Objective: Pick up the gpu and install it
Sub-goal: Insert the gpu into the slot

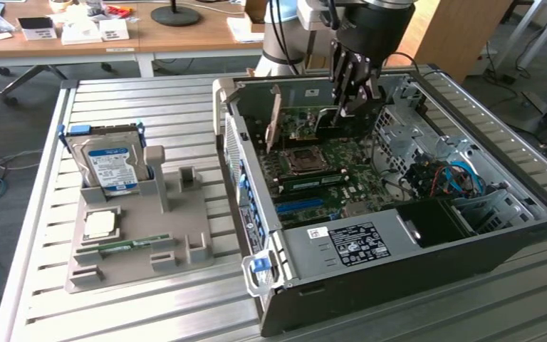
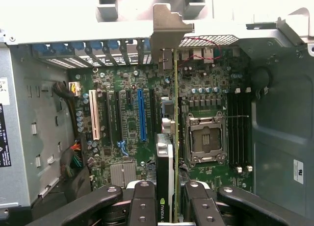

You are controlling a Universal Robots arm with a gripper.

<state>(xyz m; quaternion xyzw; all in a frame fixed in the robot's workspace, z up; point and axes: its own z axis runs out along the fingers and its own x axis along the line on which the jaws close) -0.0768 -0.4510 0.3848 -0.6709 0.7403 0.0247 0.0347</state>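
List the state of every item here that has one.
gpu: upright on edge, clamped in the end effector.
computer case: side open.
CPU socket: empty.
hard drive: upright in grey holder.
memory stick: on its long edge in grey holder.

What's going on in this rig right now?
The arm's gripper is inside the open PC case, shut on the gpu. It holds the card on edge over the motherboard, just beside the CPU socket. The card's metal bracket is at the rear slot openings. Whether the card is seated in a slot cannot be told. On the table, at the exterior view's left, a hard drive stands in a grey holder.
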